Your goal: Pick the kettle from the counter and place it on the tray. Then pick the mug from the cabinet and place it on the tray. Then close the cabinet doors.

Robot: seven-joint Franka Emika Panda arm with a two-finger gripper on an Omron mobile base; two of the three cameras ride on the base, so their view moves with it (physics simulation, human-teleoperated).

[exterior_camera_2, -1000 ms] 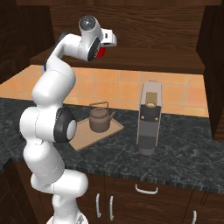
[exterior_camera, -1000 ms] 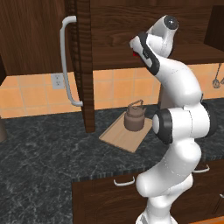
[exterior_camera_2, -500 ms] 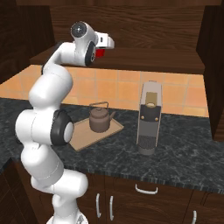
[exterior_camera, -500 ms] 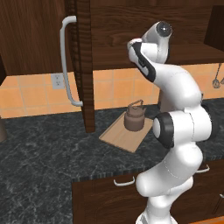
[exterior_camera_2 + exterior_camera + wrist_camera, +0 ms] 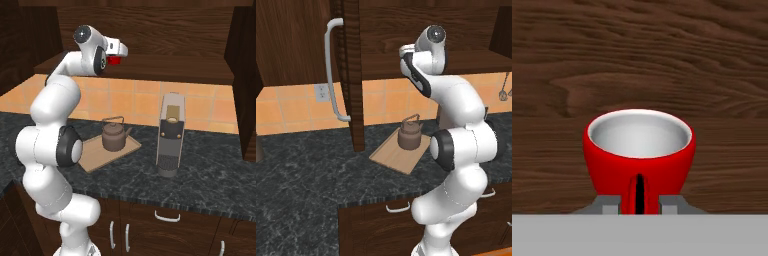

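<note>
Fingers (image 5: 609, 204) are clamped on the side handle of the small bright red mug with the white inside (image 5: 639, 158), one grey tip each side of the handle at 6 o'clock in the hand view, dark wood-grain cabinet back (image 5: 637, 55) behind it. From the right base view, the red mug is held in the air at the hand's tip, in front of the wood shelf (image 5: 165, 67). Down on the dark marbled stone surface (image 5: 210, 165), the squat brownish-grey metal kettle (image 5: 114, 135) stands upright on the flat light-tan wooden tray (image 5: 95, 155), with a tall grey box-shaped appliance (image 5: 170, 135) off at its 3 o'clock. Left cabinet door with the white bar handle (image 5: 331, 70) hangs open.
</note>
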